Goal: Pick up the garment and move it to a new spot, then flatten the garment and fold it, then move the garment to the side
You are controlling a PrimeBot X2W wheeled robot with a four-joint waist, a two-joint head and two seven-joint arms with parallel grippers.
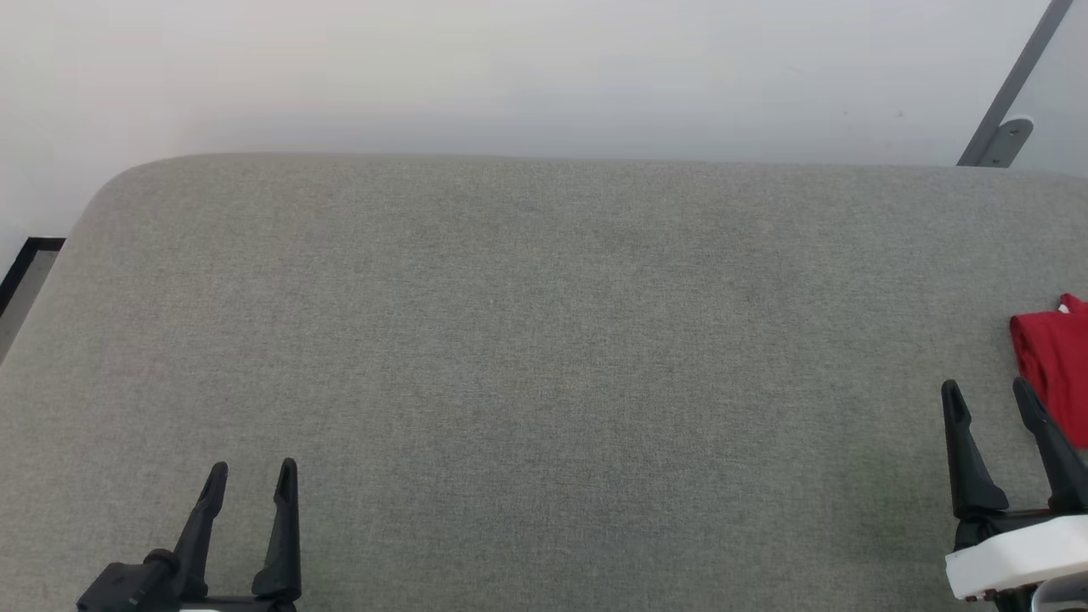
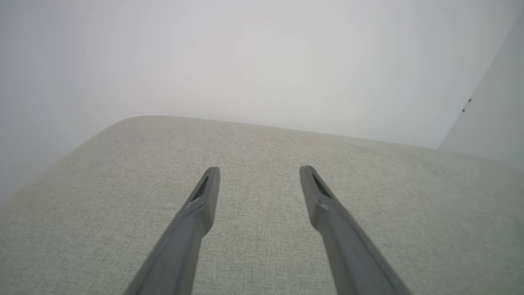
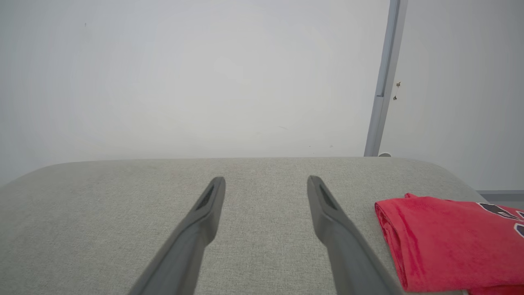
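Note:
The garment (image 1: 1056,365) is a folded red shirt lying at the far right edge of the grey fabric surface (image 1: 544,340), partly cut off by the head view's border. In the right wrist view the garment (image 3: 450,241) lies flat just right of the fingers, with a dark and white print near its right end. My right gripper (image 1: 991,396) stands open beside the garment's left edge, nothing between its fingers. My left gripper (image 1: 252,476) is open at the lower left, far from the garment, over bare fabric (image 2: 258,196).
A white wall runs behind the padded surface. A grey metal post (image 1: 1011,93) with a bracket rises at the back right, and it appears as the post (image 3: 385,82) in the right wrist view. A strip of floor (image 1: 21,280) shows past the left corner.

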